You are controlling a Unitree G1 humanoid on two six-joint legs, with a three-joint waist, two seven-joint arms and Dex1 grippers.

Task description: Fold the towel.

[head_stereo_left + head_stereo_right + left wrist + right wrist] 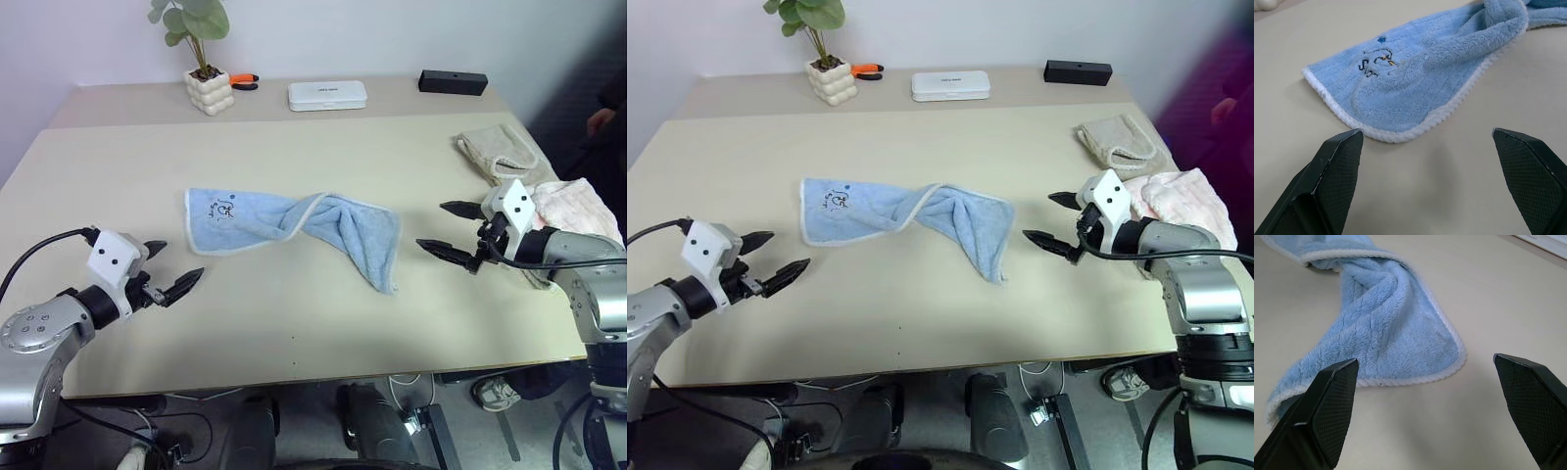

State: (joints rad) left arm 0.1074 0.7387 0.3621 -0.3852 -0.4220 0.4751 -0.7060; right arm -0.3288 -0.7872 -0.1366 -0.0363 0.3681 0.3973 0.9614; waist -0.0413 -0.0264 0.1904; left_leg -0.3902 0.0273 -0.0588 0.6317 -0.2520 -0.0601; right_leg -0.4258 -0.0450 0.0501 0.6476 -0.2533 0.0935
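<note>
The light blue towel (294,227) lies twisted in the middle of the beige table (294,333), its white hem showing and a dark embroidered mark near its left corner (1376,61). The right end hangs in a bunched flap (1396,333). My left gripper (168,269) hovers open at the front left, a short way from the towel's left end, nothing between its fingers (1337,171). My right gripper (453,231) is open to the right of the towel's right end, also apart from the cloth, its fingers (1327,401) empty.
At the right edge lie a beige cloth (498,152) and a pale pink fluffy towel (578,206). Along the back stand a potted plant (208,83), orange-handled pliers (245,81), a white case (327,95) and a black box (453,82). A person's hand (602,119) shows at far right.
</note>
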